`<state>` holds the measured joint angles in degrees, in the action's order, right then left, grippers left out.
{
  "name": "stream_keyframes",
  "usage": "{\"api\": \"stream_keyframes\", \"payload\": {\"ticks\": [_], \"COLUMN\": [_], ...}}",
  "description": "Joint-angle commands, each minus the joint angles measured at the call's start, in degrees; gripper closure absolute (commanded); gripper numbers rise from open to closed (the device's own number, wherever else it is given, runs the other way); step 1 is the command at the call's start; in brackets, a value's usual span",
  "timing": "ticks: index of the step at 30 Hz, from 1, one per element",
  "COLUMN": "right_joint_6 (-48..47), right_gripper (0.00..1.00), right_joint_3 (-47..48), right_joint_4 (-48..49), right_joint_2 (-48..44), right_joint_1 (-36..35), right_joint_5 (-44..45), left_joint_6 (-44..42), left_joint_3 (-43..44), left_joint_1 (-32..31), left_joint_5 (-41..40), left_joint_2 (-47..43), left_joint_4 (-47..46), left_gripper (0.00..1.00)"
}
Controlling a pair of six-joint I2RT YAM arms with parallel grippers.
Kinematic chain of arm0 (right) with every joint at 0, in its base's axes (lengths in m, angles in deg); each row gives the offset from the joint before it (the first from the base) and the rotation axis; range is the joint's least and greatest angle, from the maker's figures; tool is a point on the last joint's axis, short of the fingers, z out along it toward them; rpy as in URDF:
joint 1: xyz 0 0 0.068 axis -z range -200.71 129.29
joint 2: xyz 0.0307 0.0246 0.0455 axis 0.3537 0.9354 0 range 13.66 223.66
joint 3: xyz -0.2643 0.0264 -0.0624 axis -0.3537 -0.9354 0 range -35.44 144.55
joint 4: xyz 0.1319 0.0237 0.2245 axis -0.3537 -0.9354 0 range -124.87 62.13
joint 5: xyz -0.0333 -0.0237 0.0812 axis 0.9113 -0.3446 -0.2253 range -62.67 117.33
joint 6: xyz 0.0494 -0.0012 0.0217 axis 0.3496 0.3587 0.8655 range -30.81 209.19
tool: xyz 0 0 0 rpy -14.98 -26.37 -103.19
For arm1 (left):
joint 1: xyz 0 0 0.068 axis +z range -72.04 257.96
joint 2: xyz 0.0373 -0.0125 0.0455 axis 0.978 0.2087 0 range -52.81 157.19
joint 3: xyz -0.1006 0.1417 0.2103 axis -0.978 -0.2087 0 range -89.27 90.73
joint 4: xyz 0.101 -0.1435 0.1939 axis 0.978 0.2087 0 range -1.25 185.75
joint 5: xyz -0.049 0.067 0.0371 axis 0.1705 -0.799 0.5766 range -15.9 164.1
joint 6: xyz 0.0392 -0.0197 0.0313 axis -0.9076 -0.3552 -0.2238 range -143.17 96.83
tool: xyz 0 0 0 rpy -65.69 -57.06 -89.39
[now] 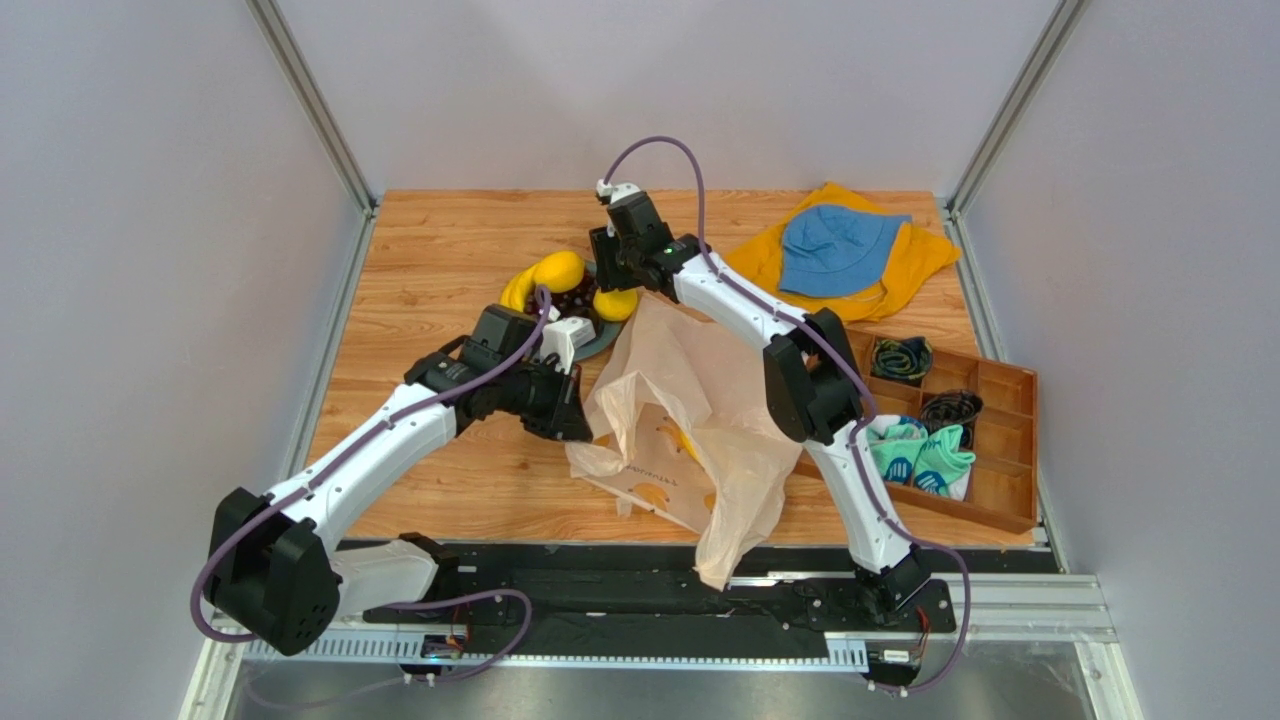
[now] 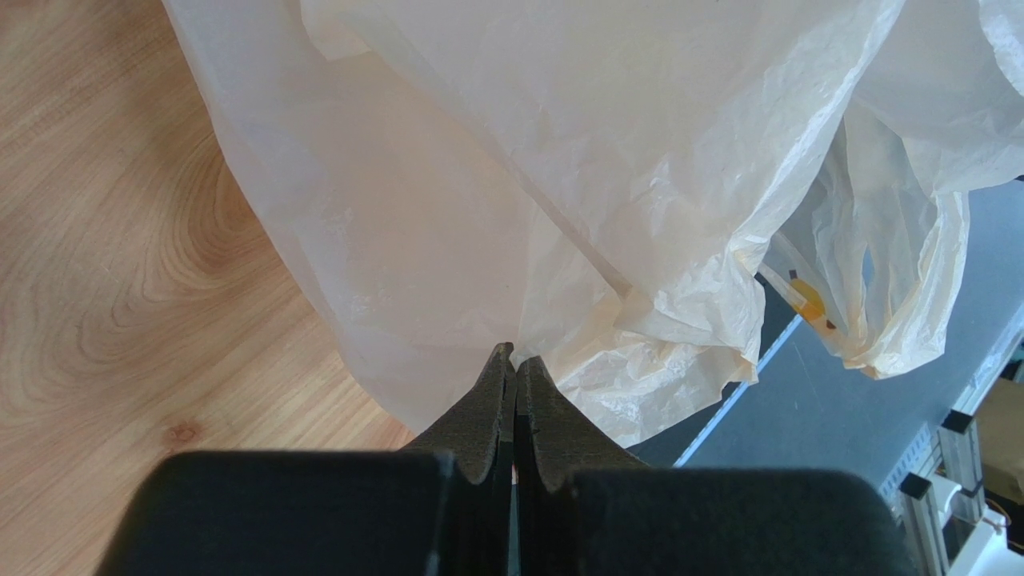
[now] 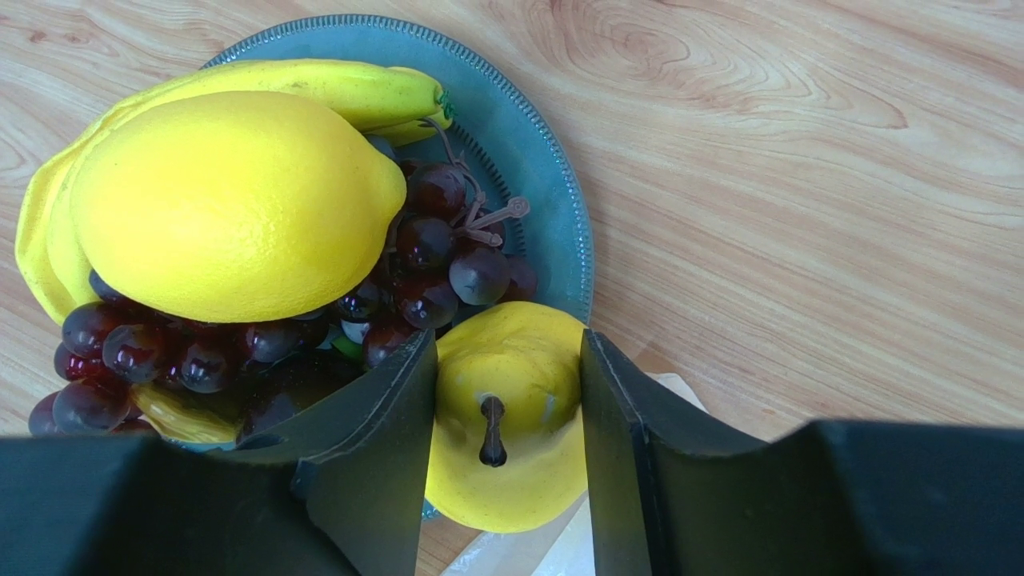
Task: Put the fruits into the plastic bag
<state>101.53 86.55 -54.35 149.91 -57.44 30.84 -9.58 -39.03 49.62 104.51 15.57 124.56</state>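
Only unreadable orange print (image 2: 808, 300), plastic bag (image 2: 541, 144) pinched between left fingers (image 2: 487, 414)

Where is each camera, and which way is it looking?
Top external: above and behind, looking down at the table; left arm, right arm show.
Left wrist: looks past the shut left gripper at the plastic bag.
Right wrist: looks down past the right gripper at the yellow pear and plate.
Top and left wrist both see that bag.

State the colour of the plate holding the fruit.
Grey-blue plate, shown best in the right wrist view.
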Motion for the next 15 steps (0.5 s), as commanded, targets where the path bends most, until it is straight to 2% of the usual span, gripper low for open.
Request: {"api": "stream_keyframes", "payload": {"ticks": [1, 5, 15], "right_joint_6": [-0.7, -1.2, -1.3], "right_gripper": [0.83, 1.0, 1.0], "right_joint_3": [0.2, -2.4, -8.8], "right_joint_4": [2.9, 4.2, 8.5], "right_joint_2": [-0.4, -3.0, -11.4], "right_joint_1": [-0.4, -0.3, -0.3], "right_joint_5": [2.2, 3.3, 3.2], "left_joint_6": [-0.5, -0.5, -0.6], "left_joint_3": [0.4, 0.4, 0.4], "left_joint_1": [0.3, 0.3, 0.4], "left_joint_5": [1.3, 1.3, 1.1], "left_joint_2": [0.2, 0.2, -0.4], "left_joint_4": [-0.2, -0.3, -0.1], "left_gripper": [1.0, 1.0, 1.0]}}
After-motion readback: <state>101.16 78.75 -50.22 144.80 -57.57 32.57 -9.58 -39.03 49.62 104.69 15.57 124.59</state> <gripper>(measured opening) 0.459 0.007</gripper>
